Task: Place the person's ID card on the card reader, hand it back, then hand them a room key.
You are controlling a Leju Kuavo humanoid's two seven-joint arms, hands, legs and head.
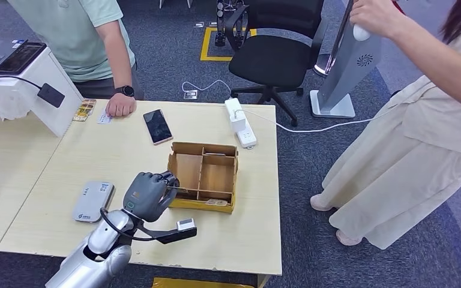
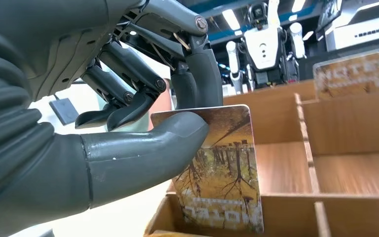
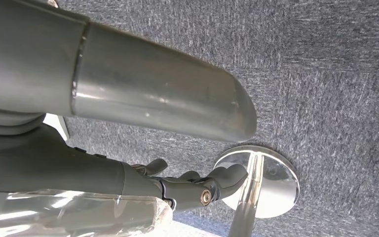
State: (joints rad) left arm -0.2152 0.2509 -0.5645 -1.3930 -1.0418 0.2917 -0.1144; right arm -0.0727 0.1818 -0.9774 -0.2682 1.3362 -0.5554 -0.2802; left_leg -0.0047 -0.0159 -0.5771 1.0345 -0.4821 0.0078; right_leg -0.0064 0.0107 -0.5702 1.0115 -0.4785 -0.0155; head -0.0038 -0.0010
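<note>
Lower centre: the robot's left hand (image 1: 149,195) pinches a forest-printed room key card (image 2: 222,173) edge-on above the partitioned cardboard box (image 1: 204,174); it could slip. The right hand is open.

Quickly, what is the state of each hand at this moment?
Left hand: holding a room key card between thumb and fingers, over the cardboard box.
Right hand: holding nothing visible; open.

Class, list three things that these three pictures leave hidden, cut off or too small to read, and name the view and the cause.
1. Room key, left wrist view: the left hand pinching it hides one corner.
2. Card reader, head view: label too small to read.
3. Right hand, right wrist view: the picture's left edge cuts part of it off.
</note>
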